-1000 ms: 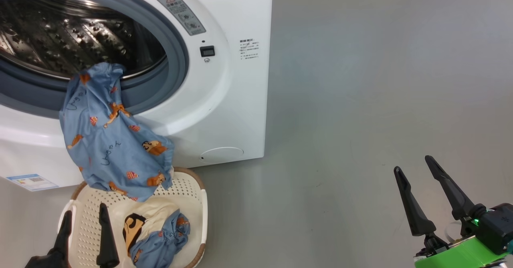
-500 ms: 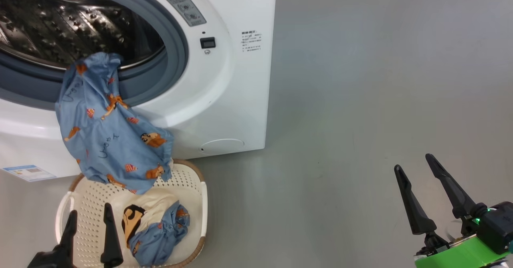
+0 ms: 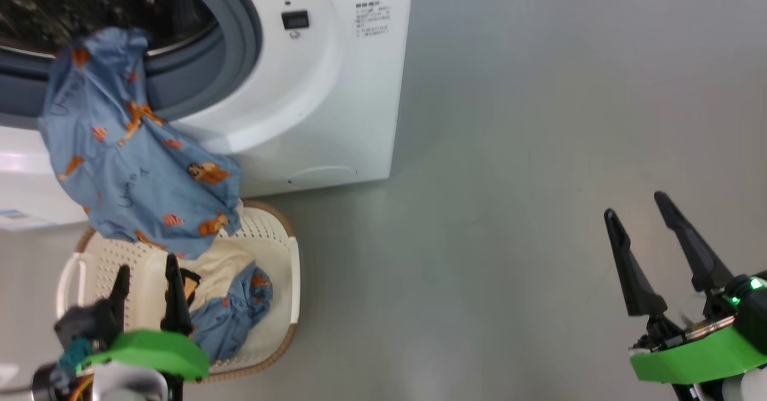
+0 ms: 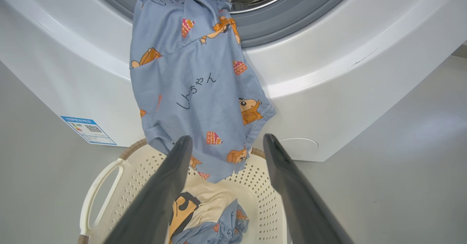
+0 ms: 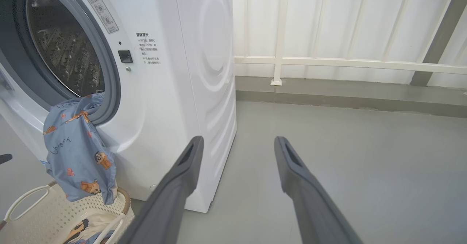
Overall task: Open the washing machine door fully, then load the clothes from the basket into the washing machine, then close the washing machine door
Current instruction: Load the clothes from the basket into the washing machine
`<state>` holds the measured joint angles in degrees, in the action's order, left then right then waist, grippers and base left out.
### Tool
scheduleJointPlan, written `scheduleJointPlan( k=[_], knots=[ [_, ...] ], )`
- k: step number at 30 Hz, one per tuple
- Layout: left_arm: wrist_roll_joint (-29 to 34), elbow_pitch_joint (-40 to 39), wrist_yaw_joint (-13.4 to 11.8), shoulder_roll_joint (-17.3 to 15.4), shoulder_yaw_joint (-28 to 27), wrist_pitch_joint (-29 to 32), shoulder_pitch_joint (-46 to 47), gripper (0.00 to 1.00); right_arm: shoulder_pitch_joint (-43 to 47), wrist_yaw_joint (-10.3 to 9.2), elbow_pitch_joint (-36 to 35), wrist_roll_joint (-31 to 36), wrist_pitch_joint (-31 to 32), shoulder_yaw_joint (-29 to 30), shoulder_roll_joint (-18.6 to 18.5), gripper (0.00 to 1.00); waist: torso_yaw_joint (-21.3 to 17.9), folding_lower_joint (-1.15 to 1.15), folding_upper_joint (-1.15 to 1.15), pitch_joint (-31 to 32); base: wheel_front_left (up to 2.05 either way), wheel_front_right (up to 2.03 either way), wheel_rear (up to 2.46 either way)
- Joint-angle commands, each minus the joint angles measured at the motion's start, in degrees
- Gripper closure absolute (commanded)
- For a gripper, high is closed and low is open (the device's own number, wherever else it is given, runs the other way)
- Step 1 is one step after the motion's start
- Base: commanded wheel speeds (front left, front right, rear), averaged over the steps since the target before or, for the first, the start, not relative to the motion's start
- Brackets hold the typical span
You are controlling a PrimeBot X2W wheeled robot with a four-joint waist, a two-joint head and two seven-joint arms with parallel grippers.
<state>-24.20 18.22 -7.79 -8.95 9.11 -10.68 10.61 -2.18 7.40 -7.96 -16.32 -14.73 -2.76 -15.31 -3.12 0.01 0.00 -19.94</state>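
Basket (image 3: pixel 293 272) on the floor (image 3: pixel 509 149) held a crumpled cream-and-blue bundle (image 3: pixel 230 320). A blue cartoon-print garment (image 3: pixel 132 167) hung from the washing machine (image 3: pixel 335 89) drum lip, its hem over the basket. The left gripper (image 3: pixel 148 264) hovered spread and empty above the basket; the right gripper (image 3: pixel 634 204), also spread and empty, stood well apart.

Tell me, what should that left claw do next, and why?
Probably move the left gripper, open above the basket, to the blue garment hanging out of the washing machine and close: it is not yet fully loaded, though the bundled clothes lying in the basket also need attention.
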Motion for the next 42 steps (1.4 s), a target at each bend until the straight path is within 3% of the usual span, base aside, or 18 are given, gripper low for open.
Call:
scheduleJointPlan(
  k=[1, 10, 21, 30, 31, 33, 34, 42],
  knots=[
    [-0.7, 2.3, 0.9, -1.0, -2.0, -0.7, 3.8, 0.0, -1.3, 0.09, -1.9, -0.3, -0.3, -0.6, -1.1, 0.0, -0.5, -0.01, 0.0, -4.2, 0.0, 0.0, 0.0],
    [-3.4, 15.2, 3.7, -0.9, -3.9, -2.4, 14.6, 0.0, -4.8, 0.09, -3.1, -0.7, -0.3, -0.4, -1.4, 0.0, -1.7, -0.01, 0.0, -10.6, 0.0, 0.0, 0.0],
    [-5.9, 30.0, 6.8, -4.1, -7.2, -3.6, 26.3, 0.0, -8.1, 0.09, -3.4, -1.1, -0.3, -0.3, -0.7, 0.0, -4.0, -0.01, 0.0, -15.8, 0.0, 0.0, 0.0],
    [-6.2, 37.0, 8.4, -5.9, -7.7, -4.0, 31.9, 0.0, -9.3, 0.09, -3.0, -1.5, -0.3, -0.5, 0.3, 0.0, -4.7, -0.01, 0.0, -17.5, 0.0, 0.0, 0.0],
    [-6.0, 37.6, 8.5, -6.1, -7.5, -4.1, 32.4, 0.23, -9.4, 0.09, -3.0, -1.5, -0.3, -0.7, 0.3, 0.0, -4.8, -0.01, 0.0, -17.6, 0.0, 0.0, 0.0],
    [-5.9, 38.7, 8.7, -6.3, -7.4, -4.1, 33.3, 0.95, -9.8, 0.09, -3.0, -1.6, -0.3, -0.8, 0.4, 0.0, -4.8, -0.01, 0.0, -17.8, 0.0, 0.0, 0.0],
    [-5.8, 39.3, 9.0, -6.4, -7.2, -4.1, 33.7, 1.0, -9.9, 0.09, -3.0, -1.6, -0.3, -0.8, 0.4, 0.0, -4.8, -0.01, 0.0, -17.8, 0.0, 0.0, 0.0],
    [-5.7, 42.5, 11.2, -6.6, -6.3, -4.2, 35.3, 1.0, -9.7, 0.09, -2.6, -1.5, -0.3, -0.5, 0.5, 0.0, -4.1, -0.01, 0.0, -17.2, 0.0, 0.0, 0.0]
  ],
)
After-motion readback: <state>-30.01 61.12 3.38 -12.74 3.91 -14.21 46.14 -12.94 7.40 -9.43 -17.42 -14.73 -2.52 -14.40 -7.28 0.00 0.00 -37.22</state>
